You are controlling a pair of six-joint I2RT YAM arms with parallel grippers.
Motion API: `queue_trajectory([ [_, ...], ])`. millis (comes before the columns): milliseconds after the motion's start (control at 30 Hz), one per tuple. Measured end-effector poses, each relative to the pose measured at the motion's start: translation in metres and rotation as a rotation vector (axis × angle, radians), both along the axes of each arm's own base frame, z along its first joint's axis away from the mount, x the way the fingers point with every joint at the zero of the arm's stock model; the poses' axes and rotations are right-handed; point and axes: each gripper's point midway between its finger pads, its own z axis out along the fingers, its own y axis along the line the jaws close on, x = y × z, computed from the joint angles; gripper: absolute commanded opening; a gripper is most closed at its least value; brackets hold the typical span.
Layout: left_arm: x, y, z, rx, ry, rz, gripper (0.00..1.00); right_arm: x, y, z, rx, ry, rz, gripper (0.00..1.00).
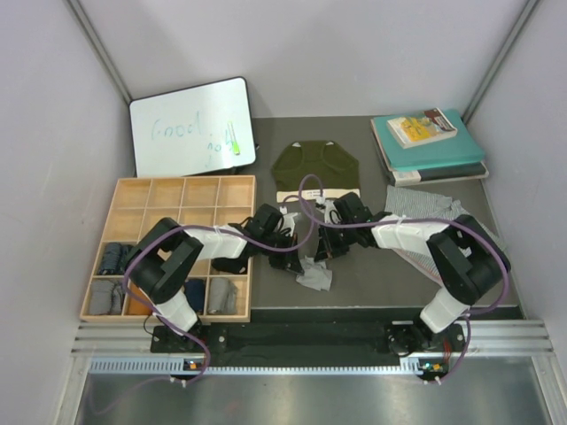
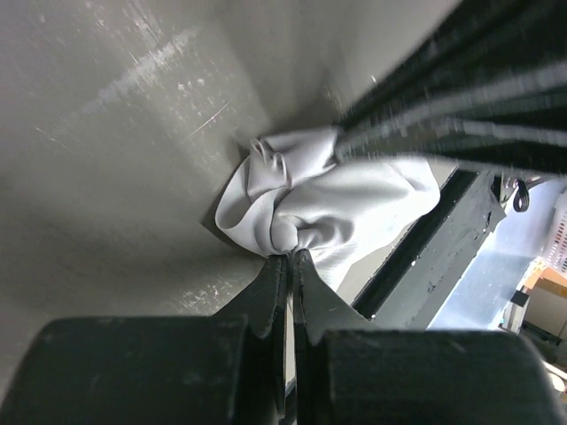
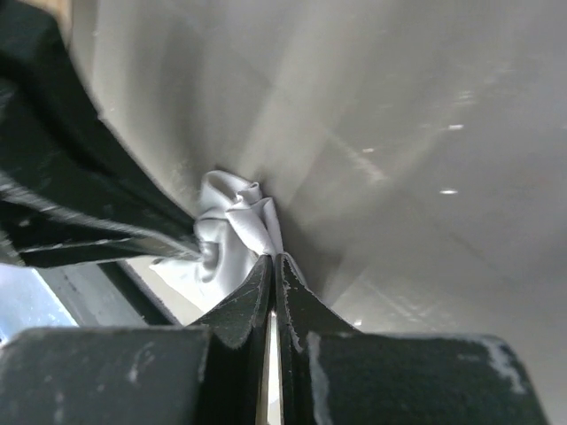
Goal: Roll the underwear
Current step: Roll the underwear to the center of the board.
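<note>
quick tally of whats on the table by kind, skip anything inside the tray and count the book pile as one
underwear: 3 (light grey piece, olive green piece, patterned piece)
whiteboard: 1
wooden tray: 1
book pile: 1
total: 6

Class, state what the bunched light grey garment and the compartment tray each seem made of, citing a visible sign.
The light grey garment: soft matte knit cloth, possibly cotton; it crumples into folds and looks smooth. The compartment tray: pale, unfinished-looking wood; tan, matte, thin dividers.
</note>
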Motion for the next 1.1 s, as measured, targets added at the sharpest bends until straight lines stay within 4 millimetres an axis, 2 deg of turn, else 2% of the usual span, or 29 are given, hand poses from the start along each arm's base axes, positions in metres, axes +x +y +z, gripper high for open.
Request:
queue_trajectory([
  [200, 0.000, 0.000, -0.001, 0.011, 0.021, 0.001, 0.00, -0.009, 0.012, 0.013, 0.026, -0.028, 0.036, 0.00],
  [467, -0.001, 0.000, -0.001, 0.009, 0.049, 0.015, 0.00, -0.012, 0.016, 0.034, 0.066, -0.078, 0.049, 0.00],
  [667, 0.000, 0.000, -0.001, 0.009, 0.067, 0.031, 0.00, -0.030, 0.020, 0.028, 0.057, -0.052, 0.095, 0.00],
  [933, 0.000, 0.000, -0.001, 0.011, 0.090, 0.057, 0.00, -0.044, 0.024, 0.020, 0.040, -0.021, 0.135, 0.00],
  [1100, 0.000, 0.001, -0.001, 0.011, 0.103, 0.069, 0.00, -0.049, 0.024, 0.014, 0.022, -0.004, 0.149, 0.10],
])
